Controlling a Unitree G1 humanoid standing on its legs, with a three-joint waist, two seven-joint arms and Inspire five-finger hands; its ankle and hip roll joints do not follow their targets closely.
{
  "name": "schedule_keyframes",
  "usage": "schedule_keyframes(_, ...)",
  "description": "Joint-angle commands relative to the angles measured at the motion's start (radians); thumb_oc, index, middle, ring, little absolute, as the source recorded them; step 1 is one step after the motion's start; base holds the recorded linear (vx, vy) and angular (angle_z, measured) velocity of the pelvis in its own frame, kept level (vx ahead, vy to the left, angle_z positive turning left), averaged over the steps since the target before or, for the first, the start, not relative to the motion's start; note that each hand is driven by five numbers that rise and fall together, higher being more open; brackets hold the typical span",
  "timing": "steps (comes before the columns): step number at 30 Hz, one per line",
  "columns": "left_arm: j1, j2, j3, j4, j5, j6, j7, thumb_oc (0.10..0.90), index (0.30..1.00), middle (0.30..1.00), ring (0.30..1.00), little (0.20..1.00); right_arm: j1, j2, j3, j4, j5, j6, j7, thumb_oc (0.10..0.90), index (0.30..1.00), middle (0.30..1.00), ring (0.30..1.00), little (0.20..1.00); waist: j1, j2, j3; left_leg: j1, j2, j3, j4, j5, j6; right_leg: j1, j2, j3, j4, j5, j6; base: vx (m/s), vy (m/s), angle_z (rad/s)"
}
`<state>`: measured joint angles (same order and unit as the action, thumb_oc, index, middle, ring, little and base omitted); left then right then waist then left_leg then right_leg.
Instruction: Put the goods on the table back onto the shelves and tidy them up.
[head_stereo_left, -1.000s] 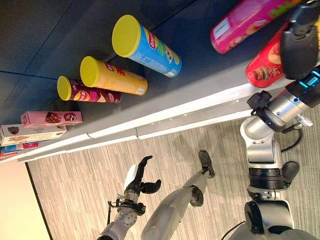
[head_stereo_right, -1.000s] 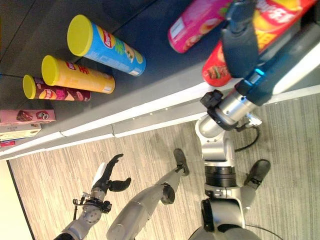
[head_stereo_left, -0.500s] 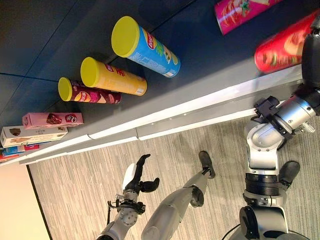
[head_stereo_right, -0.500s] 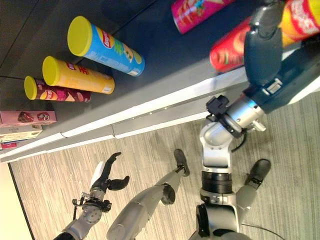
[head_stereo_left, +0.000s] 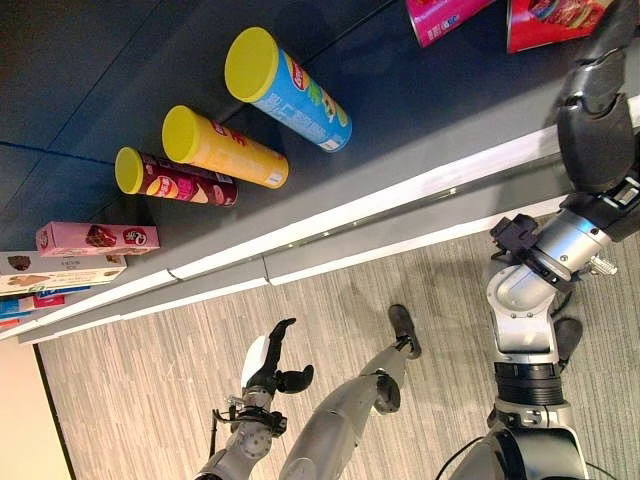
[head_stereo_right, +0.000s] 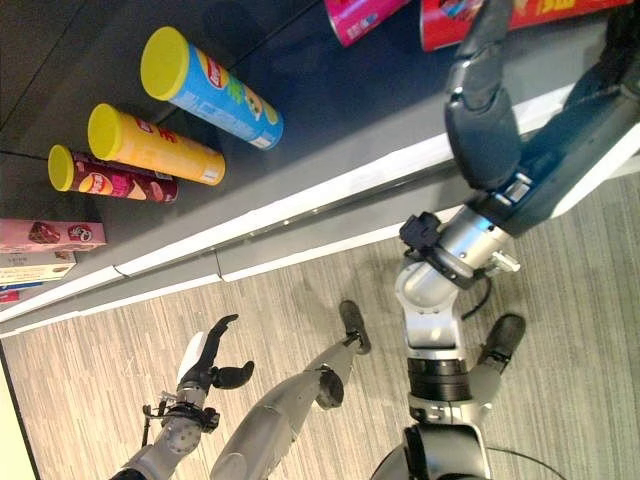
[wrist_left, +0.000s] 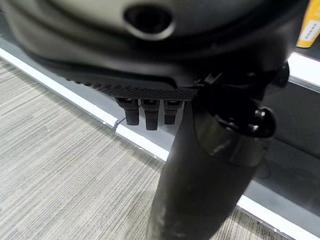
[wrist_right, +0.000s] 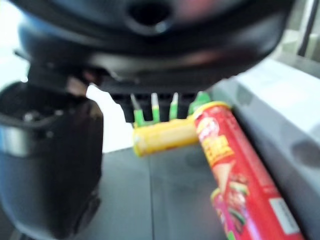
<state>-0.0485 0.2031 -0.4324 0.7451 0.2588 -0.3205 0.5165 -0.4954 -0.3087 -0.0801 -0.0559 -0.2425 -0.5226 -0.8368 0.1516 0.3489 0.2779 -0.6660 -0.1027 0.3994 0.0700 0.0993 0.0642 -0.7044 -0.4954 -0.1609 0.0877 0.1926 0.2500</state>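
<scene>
So, table (head_stereo_left: 420, 110): dark; blue can (head_stereo_left: 290, 88), yellow can (head_stereo_left: 222, 147), maroon can (head_stereo_left: 172, 178) standing in a row
red can (head_stereo_left: 550, 20): on table, beside pink can (head_stereo_left: 440, 15)
boxes (head_stereo_left: 70, 255): stacked near the table edge
right hand (head_stereo_left: 596, 110): raised near red can, holding nothing, fingers spread
left hand (head_stereo_left: 268, 360): low over floor, fingers relaxed, empty

My silver-grey metal arms (head_stereo_left: 525, 300) end in dark hands: left hand (head_stereo_left: 268, 365) with a white back cover (head_stereo_left: 255, 358), right hand (head_stereo_left: 597, 120) cased in smooth black.
</scene>
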Motion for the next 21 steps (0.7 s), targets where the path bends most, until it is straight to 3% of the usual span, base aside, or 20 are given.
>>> schedule_keyframes(1, 0.060, 0.054, 0.001, 0.017, 0.025, -0.004, 0.072, 0.800, 0.900, 0.900, 0.900, 0.900, 0.014, -0.051, 0.037, -0.129, -0.150, -0.091, -0.005, 0.800, 0.900, 0.900, 0.900, 0.900, 0.043, -0.023, -0.111, -0.061, 0.041, -0.034, 0.110, -0.138, -0.075, 0.009, -0.054, -0.033, 0.017, 0.056, 0.007, -0.01, -0.042, 0.03)
schedule_keyframes(4, 0.066, 0.051, -0.009, 0.044, 0.059, 0.002, 0.077, 0.800, 0.900, 0.900, 0.900, 0.900, 0.060, -0.096, 0.081, -0.082, -0.226, -0.054, -0.027, 0.800, 0.900, 0.900, 0.900, 0.900, 0.047, -0.049, -0.132, -0.026, 0.042, -0.051, 0.103, -0.135, -0.077, 0.056, -0.051, -0.053, 0.014, 0.054, 0.007, -0.01, -0.060, 0.04)
schedule_keyframes(5, 0.068, 0.050, -0.010, 0.046, 0.061, 0.002, 0.079, 0.800, 0.900, 0.900, 0.900, 0.900, 0.061, -0.097, 0.084, -0.079, -0.231, -0.054, -0.033, 0.800, 0.900, 0.900, 0.900, 0.900, 0.045, -0.047, -0.132, -0.023, 0.042, -0.053, 0.101, -0.134, -0.077, 0.062, -0.051, -0.057, 0.012, 0.054, 0.007, -0.01, -0.086, 0.14)
schedule_keyframes(6, 0.070, 0.047, -0.012, 0.065, 0.078, 0.010, 0.082, 0.800, 0.900, 0.900, 0.900, 0.900, 0.100, -0.127, 0.125, -0.046, -0.275, -0.036, -0.044, 0.800, 0.900, 0.900, 0.900, 0.900, 0.047, -0.071, -0.143, -0.001, 0.044, -0.061, 0.103, -0.135, -0.076, 0.090, -0.048, -0.068, 0.014, 0.052, 0.007, 0.00, -0.096, 0.08)
schedule_keyframes(13, 0.105, 0.021, -0.037, 0.129, 0.141, 0.033, 0.084, 0.800, 0.900, 0.900, 0.900, 0.900, 0.285, -0.191, 0.278, 0.156, -0.394, 0.025, -0.131, 0.800, 0.900, 0.900, 0.900, 0.900, 0.018, -0.159, -0.180, 0.181, 0.045, -0.121, 0.061, -0.127, -0.084, 0.309, -0.015, -0.158, -0.010, 0.050, 0.009, 0.03, -0.127, 0.15)
schedule_keyframes(15, 0.119, 0.013, -0.034, 0.162, 0.147, 0.041, 0.073, 0.800, 0.900, 0.900, 0.900, 0.900, 0.382, -0.173, 0.295, 0.253, -0.367, 0.022, -0.141, 0.800, 0.900, 0.900, 0.900, 0.900, -0.016, -0.199, -0.189, 0.274, 0.061, -0.133, 0.027, -0.116, -0.090, 0.402, 0.009, -0.189, -0.023, 0.041, 0.008, 0.09, -0.155, 0.21)
schedule_keyframes(18, 0.130, 0.004, -0.026, 0.200, 0.146, 0.042, 0.063, 0.800, 0.900, 0.900, 0.900, 0.900, 0.439, -0.155, 0.311, 0.328, -0.333, 0.008, -0.128, 0.800, 0.900, 0.900, 0.900, 0.900, -0.040, -0.220, -0.190, 0.337, 0.075, -0.142, 0.003, -0.107, -0.095, 0.463, 0.024, -0.206, -0.036, 0.033, 0.006, 0.06, -0.109, 0.11)
schedule_keyframes(21, 0.141, -0.035, 0.016, 0.346, 0.124, 0.045, 0.023, 0.800, 0.900, 0.900, 0.900, 0.900, 0.569, -0.087, 0.343, 0.572, -0.208, -0.011, -0.040, 0.800, 0.900, 0.900, 0.900, 0.900, -0.103, -0.264, -0.218, 0.458, 0.106, -0.115, -0.062, -0.068, -0.102, 0.542, 0.067, -0.226, -0.062, 0.021, -0.014, 0.04, -0.091, -0.21)
